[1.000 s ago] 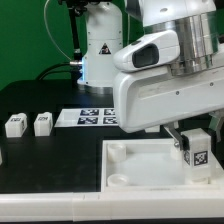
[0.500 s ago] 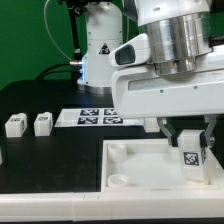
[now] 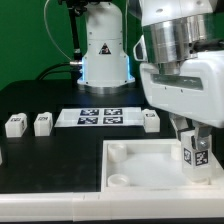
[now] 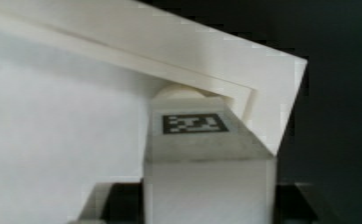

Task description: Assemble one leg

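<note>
My gripper [image 3: 196,140] is shut on a white leg [image 3: 197,152] with a marker tag on its face. It holds the leg upright over the near right corner of the large white square panel [image 3: 140,160]. In the wrist view the leg [image 4: 203,150] runs out between my fingers, and its far end sits at the panel's corner socket [image 4: 192,92]. Two more legs [image 3: 15,125] [image 3: 42,123] stand on the black table at the exterior view's left. A further leg [image 3: 151,119] stands behind the panel.
The marker board [image 3: 98,117] lies behind the panel. The robot base [image 3: 103,50] stands at the back. A round socket [image 3: 120,181] shows in the panel's near left corner. The table's front edge runs just below the panel.
My arm has turned, which uncovers more of the marker board and the leg behind the panel. The held leg has stayed over the panel's near right corner.
</note>
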